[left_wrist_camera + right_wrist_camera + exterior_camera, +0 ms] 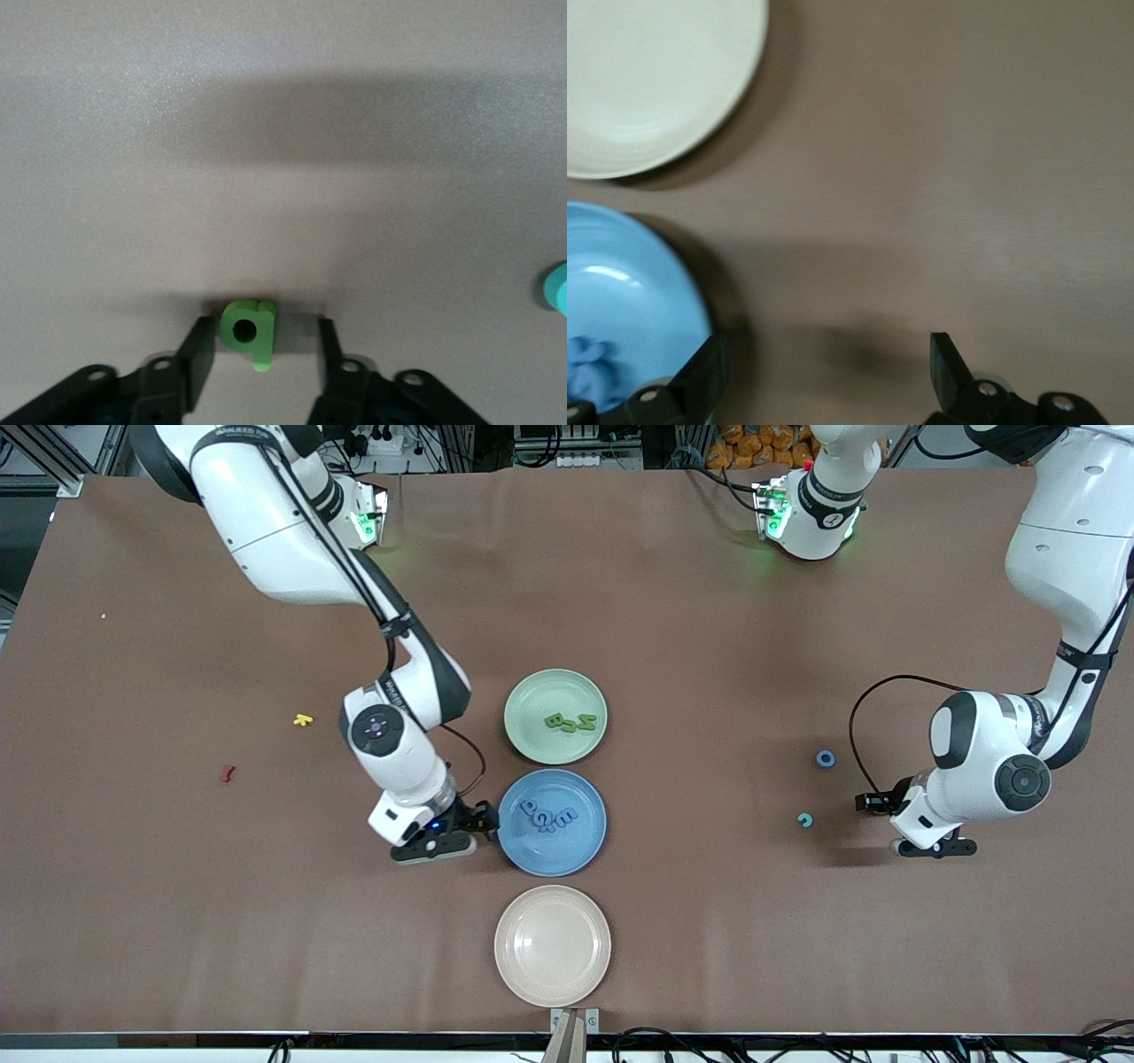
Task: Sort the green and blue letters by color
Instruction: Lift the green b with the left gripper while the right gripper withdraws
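Green letters [571, 722] of chunky foam lie in the pale green plate [532, 691], and periwinkle blue letters [547, 817] lie in the blue plate [585, 850] just nearer the front camera. One more small green letter [250, 331], round-bodied with a stem, lies flat on the brown desk [673, 620] toward the left arm's end, well apart from the blue plate. It sits directly between the left gripper [262, 354] fingers, which stand apart on either side without touching it. Its stem, the long axis, seems to run along the fingers rather than across them, so closing would pinch its short width. A blue ring letter [825, 759] and a teal letter [804, 820] lie nearby. The right gripper [828, 367] hangs wide open and empty beside the blue plate's rim.
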### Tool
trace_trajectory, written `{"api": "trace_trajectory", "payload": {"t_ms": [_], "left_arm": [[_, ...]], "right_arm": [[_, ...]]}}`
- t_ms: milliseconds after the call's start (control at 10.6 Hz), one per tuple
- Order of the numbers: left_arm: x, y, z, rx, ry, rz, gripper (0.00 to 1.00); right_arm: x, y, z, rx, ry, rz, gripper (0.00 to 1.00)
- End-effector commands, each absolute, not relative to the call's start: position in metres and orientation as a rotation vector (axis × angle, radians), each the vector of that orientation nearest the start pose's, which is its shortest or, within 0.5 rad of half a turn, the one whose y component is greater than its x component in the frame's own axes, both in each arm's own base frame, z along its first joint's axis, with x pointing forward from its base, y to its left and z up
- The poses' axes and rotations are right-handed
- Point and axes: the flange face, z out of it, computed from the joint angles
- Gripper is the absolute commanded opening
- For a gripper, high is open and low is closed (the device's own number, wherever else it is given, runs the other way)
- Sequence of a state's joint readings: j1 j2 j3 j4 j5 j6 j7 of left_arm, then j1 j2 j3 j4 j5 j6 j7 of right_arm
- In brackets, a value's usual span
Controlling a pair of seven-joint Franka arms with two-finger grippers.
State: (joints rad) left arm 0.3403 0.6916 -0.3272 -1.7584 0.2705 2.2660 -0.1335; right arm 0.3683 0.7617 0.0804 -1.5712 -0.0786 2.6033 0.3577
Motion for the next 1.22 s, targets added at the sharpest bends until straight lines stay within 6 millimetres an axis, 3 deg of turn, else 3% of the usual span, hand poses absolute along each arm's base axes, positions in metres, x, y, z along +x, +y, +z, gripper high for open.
{"api": "trace_trajectory", "payload": {"t_ms": [0, 282, 470, 658, 846, 1128], "left_arm": [[0.645, 0.031, 0.179, -3.126, -0.010, 0.210, 0.41], [0.645, 0.033, 0.180, -3.125, 0.010, 0.207, 0.00], [0.647, 0.020, 0.185, -3.120, 0.053, 0.198, 0.00], [0.651, -0.012, 0.203, -3.113, 0.106, 0.167, 0.00], [0.654, -0.052, 0.228, -3.084, 0.171, 0.180, 0.00], [0.650, -0.111, 0.257, -3.071, 0.217, 0.138, 0.00]], "right_arm": [[0.669, 0.231, 0.222, -3.067, -0.121, -0.364, 1.00], [0.685, 0.152, 0.216, -3.120, 0.011, -0.288, 1.00], [0.692, 0.099, 0.216, -3.145, 0.046, -0.261, 1.00], [0.691, 0.058, 0.219, -3.179, 0.042, -0.164, 1.00], [0.683, 0.026, 0.244, -3.197, 0.104, -0.109, 1.00], [0.652, -0.010, 0.291, -3.253, 0.149, -0.116, 1.00]]}}
